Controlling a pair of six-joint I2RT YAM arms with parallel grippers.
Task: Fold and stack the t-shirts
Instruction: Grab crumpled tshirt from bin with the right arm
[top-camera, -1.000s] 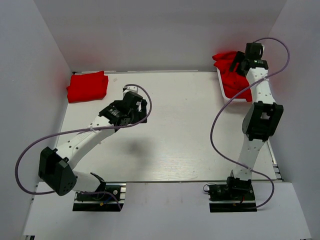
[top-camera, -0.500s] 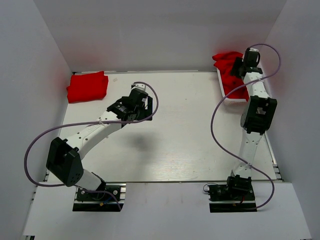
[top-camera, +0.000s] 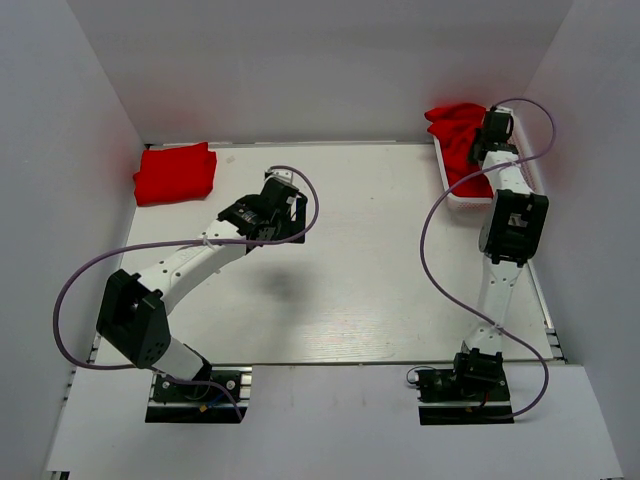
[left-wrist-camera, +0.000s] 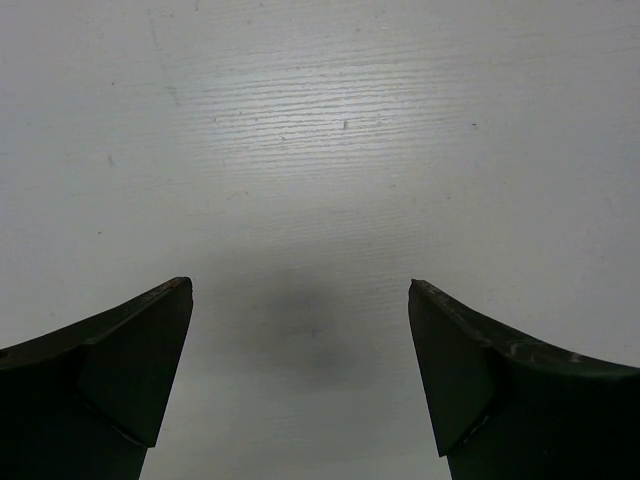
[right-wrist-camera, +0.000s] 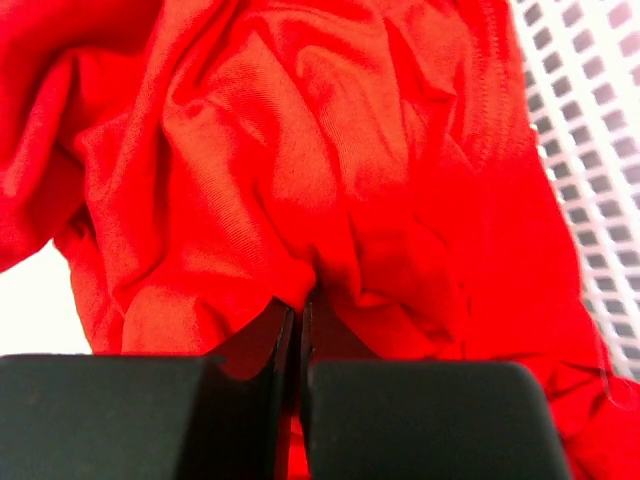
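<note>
The white table (top-camera: 350, 290) is the biggest thing before me, with the lattice basket (right-wrist-camera: 590, 90) on it. Inside the basket lies a crumpled heap of red t-shirts (right-wrist-camera: 300, 150). Far to the basket's left, level with it, rests a folded red t-shirt (top-camera: 175, 172). My left gripper (left-wrist-camera: 300, 290) hangs well left of the basket over bare tabletop, jaws spread wide, holding nothing. My right gripper (right-wrist-camera: 298, 310) is down in the basket, jaws pressed together on a fold of the heap.
</note>
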